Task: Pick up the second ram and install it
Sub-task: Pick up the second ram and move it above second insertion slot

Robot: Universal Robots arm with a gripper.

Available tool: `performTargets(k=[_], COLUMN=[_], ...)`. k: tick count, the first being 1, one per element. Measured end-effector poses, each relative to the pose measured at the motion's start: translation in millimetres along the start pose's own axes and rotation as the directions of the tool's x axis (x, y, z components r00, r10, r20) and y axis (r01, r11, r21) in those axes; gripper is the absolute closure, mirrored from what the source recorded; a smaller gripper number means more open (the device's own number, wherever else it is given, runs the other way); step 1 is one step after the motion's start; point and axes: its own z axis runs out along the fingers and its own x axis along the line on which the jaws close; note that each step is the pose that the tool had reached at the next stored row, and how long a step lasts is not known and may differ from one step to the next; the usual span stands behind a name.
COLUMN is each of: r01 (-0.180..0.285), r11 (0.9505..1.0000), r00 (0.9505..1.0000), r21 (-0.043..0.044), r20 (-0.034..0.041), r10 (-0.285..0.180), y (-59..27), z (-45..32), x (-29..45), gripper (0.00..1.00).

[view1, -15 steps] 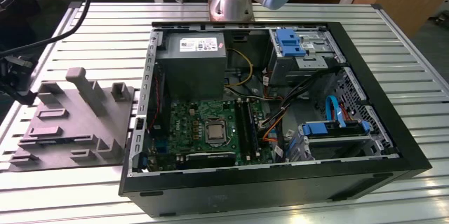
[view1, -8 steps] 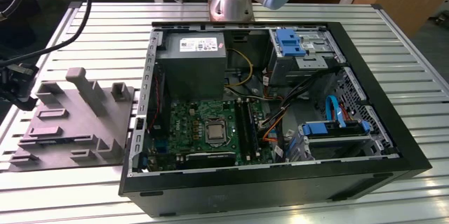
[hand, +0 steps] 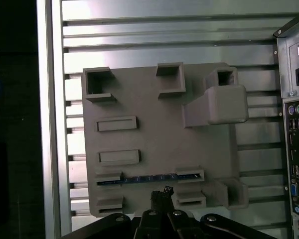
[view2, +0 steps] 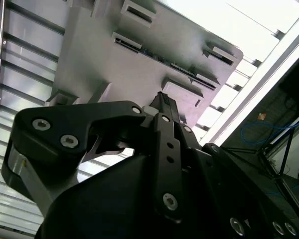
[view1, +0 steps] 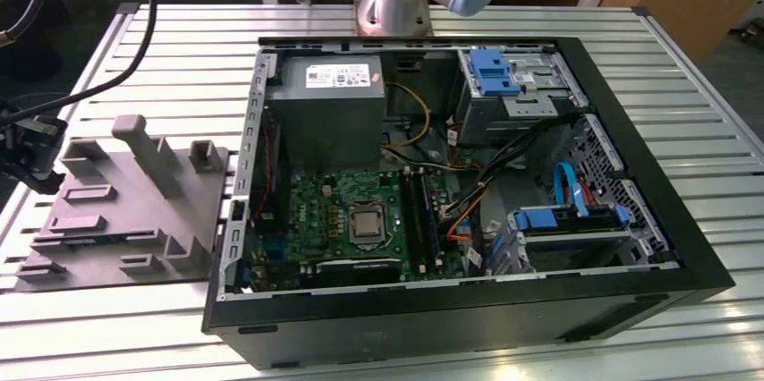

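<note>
Second ram is standing on edge in gray fixture, long axis running 9-to-3, sitting just at hand's 12 o'clock; hand's grip state: shut, empty.

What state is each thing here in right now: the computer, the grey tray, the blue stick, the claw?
Case: lying on its side, panel off, insides open.
Tray: lying flat beside the case.
Ram: standing on edge in a tray slot, not yet installed.
Claw: above the tray, close to the ram.
Processor: bare, no cooler on it.
</note>
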Motion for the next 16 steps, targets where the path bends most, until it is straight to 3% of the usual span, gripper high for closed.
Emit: performTargets(k=[12,16], r01=[0.002,0.053], r11=[1.0,0.9986], r00=[1.0,0.9986], r21=[-0.0001,-0.0017], r20=[-0.0002,-0.0024], r10=[-0.002,-0.053], y=[0.0,0.0], z=[0.3,0.6], x=[0.0,0.0], gripper=[0.9,0.9])
